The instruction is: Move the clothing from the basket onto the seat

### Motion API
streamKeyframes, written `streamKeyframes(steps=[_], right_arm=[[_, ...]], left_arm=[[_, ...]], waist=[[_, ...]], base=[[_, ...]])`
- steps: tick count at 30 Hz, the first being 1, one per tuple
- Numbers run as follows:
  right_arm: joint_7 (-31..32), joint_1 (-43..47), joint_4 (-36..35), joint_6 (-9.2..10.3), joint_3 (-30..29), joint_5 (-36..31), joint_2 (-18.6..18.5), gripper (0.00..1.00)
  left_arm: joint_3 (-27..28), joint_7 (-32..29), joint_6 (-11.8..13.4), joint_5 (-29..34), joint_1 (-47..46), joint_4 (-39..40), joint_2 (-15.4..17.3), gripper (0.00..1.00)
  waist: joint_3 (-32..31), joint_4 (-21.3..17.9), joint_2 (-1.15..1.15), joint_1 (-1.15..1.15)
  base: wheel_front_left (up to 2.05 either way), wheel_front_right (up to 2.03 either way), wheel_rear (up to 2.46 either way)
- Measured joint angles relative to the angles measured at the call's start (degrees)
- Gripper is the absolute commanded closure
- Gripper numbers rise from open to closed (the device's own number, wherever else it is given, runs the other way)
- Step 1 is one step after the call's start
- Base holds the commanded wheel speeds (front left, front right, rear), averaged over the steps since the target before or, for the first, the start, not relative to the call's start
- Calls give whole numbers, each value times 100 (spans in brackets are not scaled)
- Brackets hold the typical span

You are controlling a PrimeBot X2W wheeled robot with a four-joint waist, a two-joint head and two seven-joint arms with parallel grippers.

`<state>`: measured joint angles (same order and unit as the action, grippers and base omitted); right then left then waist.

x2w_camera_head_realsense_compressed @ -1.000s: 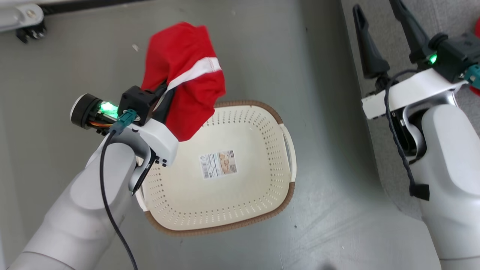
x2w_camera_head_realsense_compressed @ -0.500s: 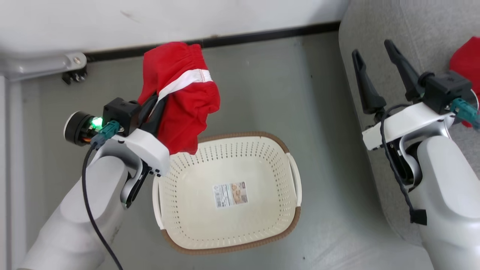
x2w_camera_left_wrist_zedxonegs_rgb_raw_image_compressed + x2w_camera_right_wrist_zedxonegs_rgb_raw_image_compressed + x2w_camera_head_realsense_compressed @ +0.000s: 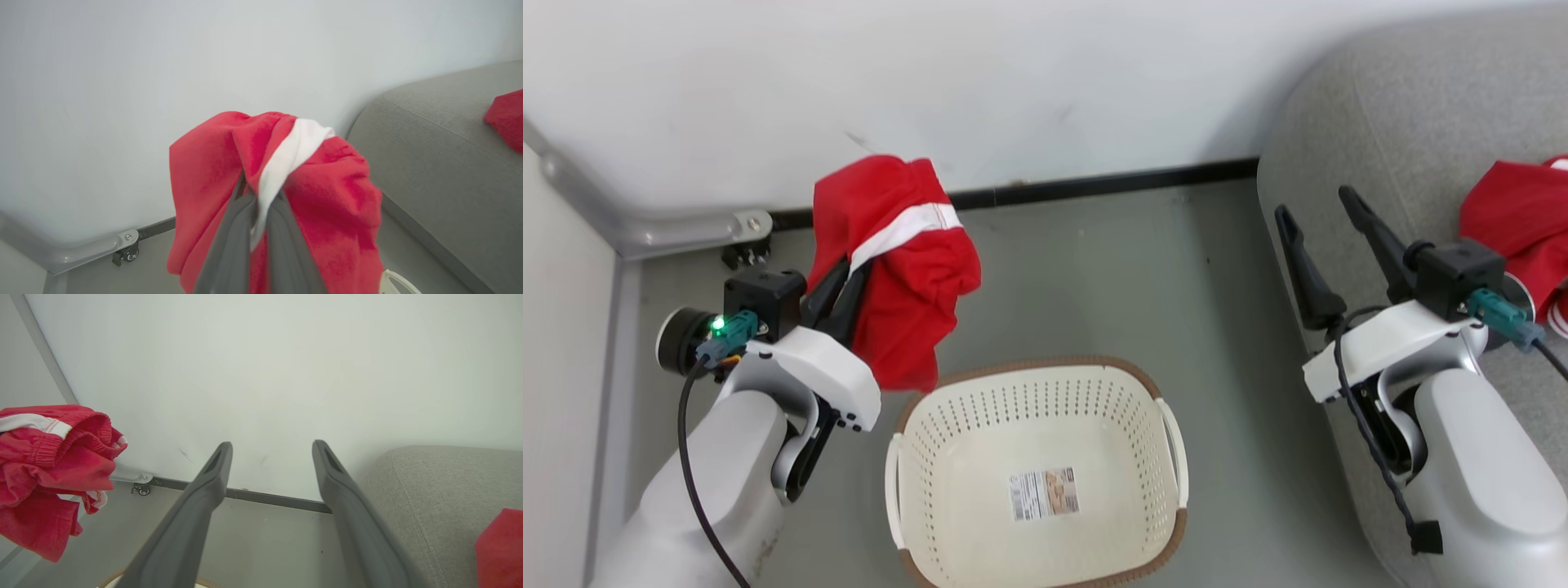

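L jaws pinch soft red clothing [image 3: 907, 269] w/ white stripe, clear of perforated cream basket [image 3: 947, 441]; R jaws wide nr rounded grey seat [image 3: 1405, 106]

A home-like room: grey sofa [image 3: 1380, 122] beside the right hand [image 3: 1314, 202], laundry basket [image 3: 980, 425] on bare floor [image 3: 1094, 269] to its left, white wall [image 3: 1013, 82] ahead.

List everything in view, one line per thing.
striped garment: one, red with white stripe, hanging from the left fingers
second garment: one, red, lying on the sofa
laundry basket: one, cream with brown rim, on the floor
label: one, white, printed, on the basket's bottom
sofa: one, grey, on the right
caster bracket: one, grey, at the wall's foot
left fingers: two, dark, shut on the striped garment
right fingers: two, dark, open, by the sofa's edge
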<state>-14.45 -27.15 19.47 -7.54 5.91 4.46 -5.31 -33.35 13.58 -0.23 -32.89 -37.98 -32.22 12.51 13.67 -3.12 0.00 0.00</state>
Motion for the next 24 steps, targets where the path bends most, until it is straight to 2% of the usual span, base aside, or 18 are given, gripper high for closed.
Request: streamKeyframes(steps=[16,24], right_arm=[[1,645,90,0,43,15,30,0],[45,920,100,0,248,47,62,0]], left_arm=[[2,-298,-1,-243,572,234,81,100],[-56,-490,-1,-294,708,399,109,100]], waist=[[-973,153,0,0],[-1363,218,0,0]], base=[[0,0,0],[0,0,0]])
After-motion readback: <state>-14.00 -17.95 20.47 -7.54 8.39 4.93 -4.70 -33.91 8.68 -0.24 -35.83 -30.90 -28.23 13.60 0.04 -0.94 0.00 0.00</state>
